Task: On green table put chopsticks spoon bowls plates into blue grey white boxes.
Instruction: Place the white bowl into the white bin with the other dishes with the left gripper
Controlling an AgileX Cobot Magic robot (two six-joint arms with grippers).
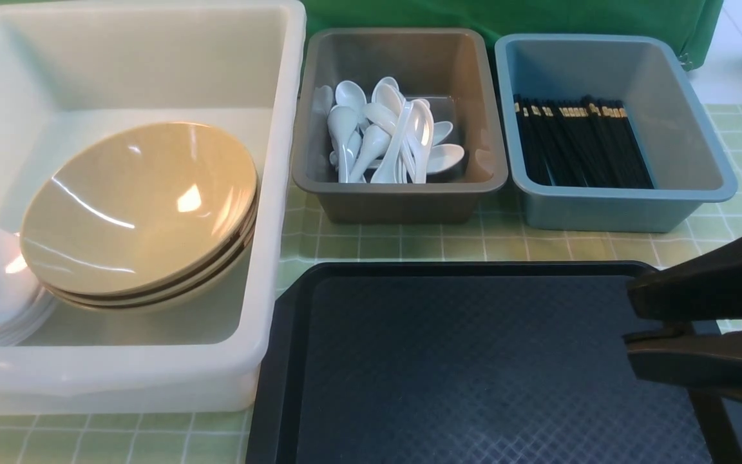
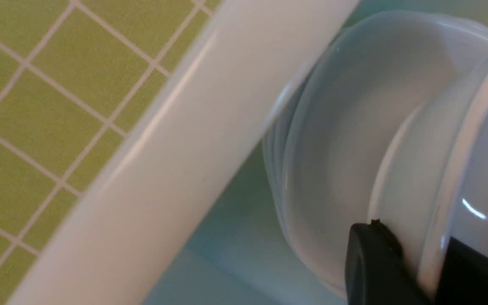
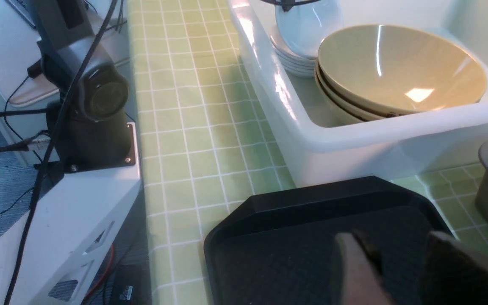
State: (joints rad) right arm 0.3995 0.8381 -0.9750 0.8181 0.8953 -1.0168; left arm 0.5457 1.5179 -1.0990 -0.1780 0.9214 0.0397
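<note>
Black-padded and nearest the lens, my left gripper (image 2: pixel 422 262) pinched a white plate's (image 2: pixel 447 169) rim above the plates (image 1: pixel 4 309) stacked lower left in the white box (image 1: pixel 152 380), where early release risked chipping, while my right gripper (image 1: pixel 635 325) idled apart, empty.

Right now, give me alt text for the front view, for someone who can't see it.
A large white box holds stacked tan bowls; a grey box holds white spoons, a blue box black chopsticks. An empty black tray sits nearer.
</note>
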